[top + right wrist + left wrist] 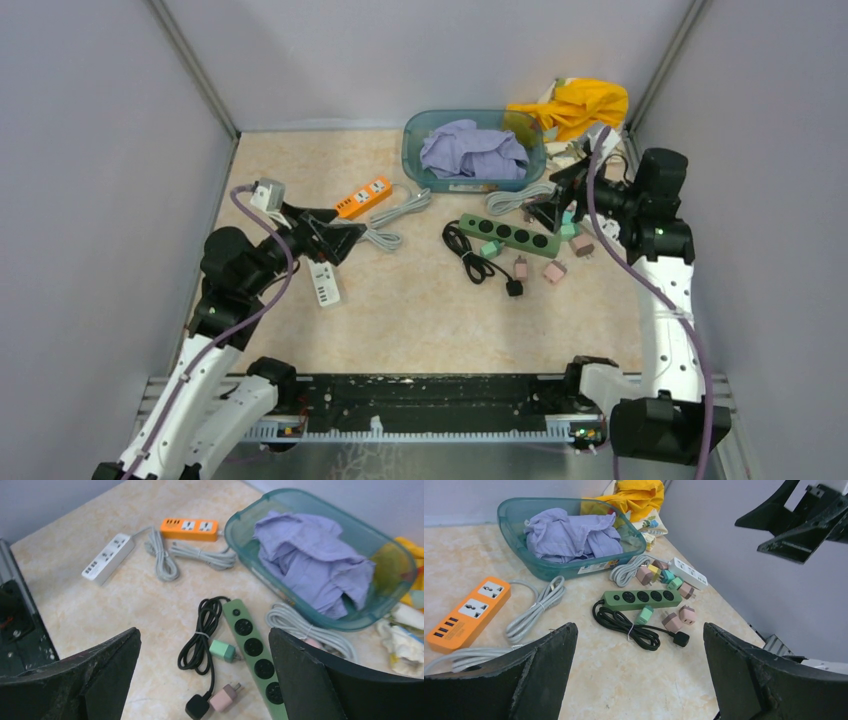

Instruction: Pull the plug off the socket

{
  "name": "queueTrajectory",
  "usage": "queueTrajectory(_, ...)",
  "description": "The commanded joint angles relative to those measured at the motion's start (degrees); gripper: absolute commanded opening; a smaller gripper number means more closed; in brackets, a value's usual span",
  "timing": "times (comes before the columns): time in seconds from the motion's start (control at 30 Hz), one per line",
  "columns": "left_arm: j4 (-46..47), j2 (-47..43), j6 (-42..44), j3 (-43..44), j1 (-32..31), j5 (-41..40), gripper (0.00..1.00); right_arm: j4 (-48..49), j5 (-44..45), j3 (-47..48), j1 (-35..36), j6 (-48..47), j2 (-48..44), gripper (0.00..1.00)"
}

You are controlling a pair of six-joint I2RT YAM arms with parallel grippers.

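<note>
Flat on the worktop [400,320], a green power strip [508,235], four round sockets all bare, black cord [199,635] coiled at its end. Just beside the strip, a mint plug [222,650] on its side, out of any socket. Beyond the strip, a teal tub [412,140] full of crumpled purple cloth [472,150]. Left fingers [539,670] and right fingers [320,680] spread wide, gripping nothing.

Left arm [232,268]: white tubular links, bulky black joint housings. Left purple cable [290,258] loops loose along it. Right arm [668,330]: same white-and-black build, black base block. Right purple cable [640,280] runs alongside. Left fingers [539,675]: black, matte, wedge-shaped, scuffed edges. Right fingers [75,680]: alike.
</note>
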Motion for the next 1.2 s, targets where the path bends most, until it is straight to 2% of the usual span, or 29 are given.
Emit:
queueTrajectory(0.0,0.08,-1.01,1.18,3.05,0.31,2.33,1.0,-3.38,7.56,9.12,-0.58,8.78,-2.58,0.98)
queueTrajectory(0.17,-2.32,-0.85,1.42,5.58,0.31,1.48,1.0,-3.62,0.59,12.03,-0.57,12.24,-3.04,0.97)
queueTrajectory(0.3,-4.23,-0.91,2.18,7.43,0.33,1.37,1.0,-2.14,3.3,14.27,-0.58,19.21,-2.89,0.99)
queueTrajectory(0.5,-4.82,-1.2,2.6,8.86,0.31,1.51,1.0,-2.48,7.36,17.73,-0.58,23.38,-2.79,0.99)
queueTrajectory(1.17,-6.05,-0.45,4.67,8.45,0.33,0.26,1.0,-1.79,7.76,19.28,-0.58,22.59,-2.31,0.99)
